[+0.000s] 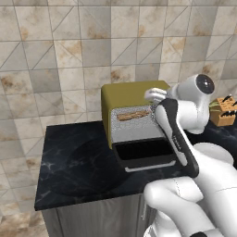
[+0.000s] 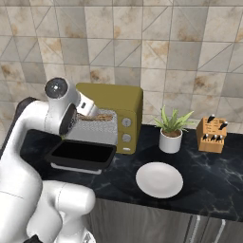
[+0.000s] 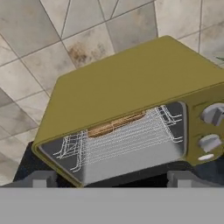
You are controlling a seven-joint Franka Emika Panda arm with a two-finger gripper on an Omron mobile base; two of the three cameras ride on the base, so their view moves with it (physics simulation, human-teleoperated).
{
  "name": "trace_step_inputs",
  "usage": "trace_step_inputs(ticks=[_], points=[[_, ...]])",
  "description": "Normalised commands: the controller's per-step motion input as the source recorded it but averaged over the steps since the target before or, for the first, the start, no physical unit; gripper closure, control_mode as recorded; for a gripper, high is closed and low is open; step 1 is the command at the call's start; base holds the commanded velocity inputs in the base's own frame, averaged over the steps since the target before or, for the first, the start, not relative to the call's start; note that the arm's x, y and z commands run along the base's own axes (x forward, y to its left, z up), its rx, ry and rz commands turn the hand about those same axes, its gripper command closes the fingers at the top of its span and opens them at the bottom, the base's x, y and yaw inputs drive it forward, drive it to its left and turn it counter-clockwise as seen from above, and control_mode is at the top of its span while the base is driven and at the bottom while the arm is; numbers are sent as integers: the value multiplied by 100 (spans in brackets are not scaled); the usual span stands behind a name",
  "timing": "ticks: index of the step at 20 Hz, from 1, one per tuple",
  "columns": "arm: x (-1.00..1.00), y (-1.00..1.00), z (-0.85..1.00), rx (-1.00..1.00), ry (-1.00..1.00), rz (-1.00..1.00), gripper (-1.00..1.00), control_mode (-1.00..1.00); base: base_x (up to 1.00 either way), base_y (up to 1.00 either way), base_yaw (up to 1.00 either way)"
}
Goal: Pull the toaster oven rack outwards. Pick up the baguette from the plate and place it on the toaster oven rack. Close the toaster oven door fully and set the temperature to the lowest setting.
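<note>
The olive-yellow toaster oven (image 1: 129,92) (image 2: 116,97) (image 3: 131,83) stands on the dark counter against the tiled wall. Its door (image 1: 143,152) (image 2: 83,154) hangs folded down, fully open. Inside, the baguette (image 1: 133,115) (image 2: 97,116) (image 3: 116,124) lies across the back of the wire rack (image 3: 127,140). My gripper (image 3: 113,179) hovers open just above and in front of the cavity, holding nothing. The white plate (image 2: 159,179) lies bare on the counter to the right of the oven. Two grey knobs (image 3: 214,114) (image 2: 126,122) sit on the oven's right panel.
A potted plant (image 2: 171,130) and a wooden knife block (image 2: 212,135) (image 1: 223,111) stand right of the oven near the wall. The dark marble counter (image 1: 74,162) stretches left of the oven. My own arm crosses in front of the oven's right side in the left base view.
</note>
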Motion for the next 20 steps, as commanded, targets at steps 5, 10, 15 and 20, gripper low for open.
trace_step_inputs(ticks=[5, 10, 15, 20], points=[[-71, 0, 11, 0, 11, -29, -100, -100, 0, 0, 0], [-73, 0, 0, 0, 0, -34, -100, -100, 0, 0, 0], [-55, 11, 0, 0, -1, -27, -100, -100, 0, 0, 0], [-30, 29, 0, 0, -1, -16, -100, -100, 0, 0, 0]])
